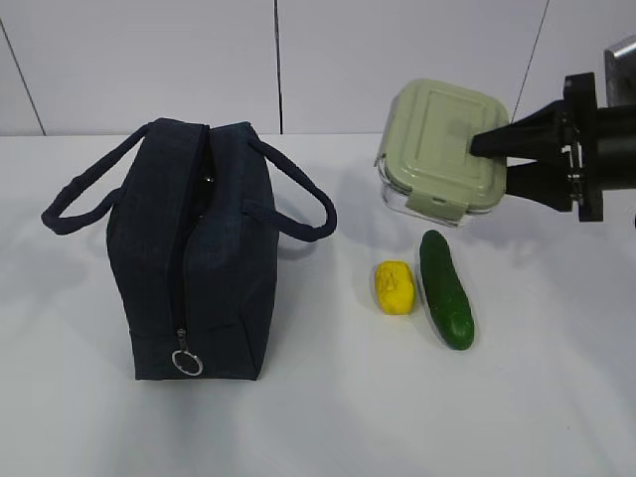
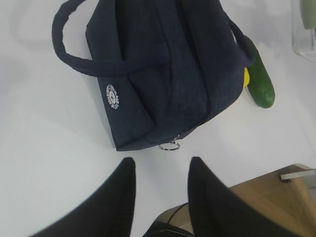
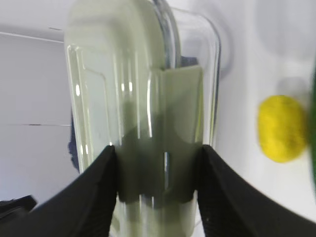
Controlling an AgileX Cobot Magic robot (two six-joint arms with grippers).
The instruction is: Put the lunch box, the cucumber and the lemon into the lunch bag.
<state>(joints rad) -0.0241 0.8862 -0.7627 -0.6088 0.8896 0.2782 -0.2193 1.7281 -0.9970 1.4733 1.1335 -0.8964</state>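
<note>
Nearest the exterior camera, the cucumber [image 1: 446, 289] is seen lying on the white table [image 1: 328, 417], its long axis running roughly from 12 to 6 o'clock, with the lemon [image 1: 396, 287] just beside it at its 9 o'clock. Farther back, the lunch box [image 1: 442, 151] is held clear of the table, tilted so its sage lid faces the camera, and it is clamped at its 3 o'clock edge by the right gripper [image 1: 507, 157], whose jaws are closed onto lid and base; that pinch is confirmed in the right wrist view. The deciding relation is this: the lunch bag [image 1: 195, 253] lies at about 9 o'clock from the carried box, well apart, its zip line running 12 to 6, the opening at the far end gaping only narrowly. A leftward carry and a lid-level drop would likely be needed. The left gripper [image 2: 160, 195] is shown spread and empty, near the bag's ring-pull end, so it is judged better placed for widening the opening.
</note>
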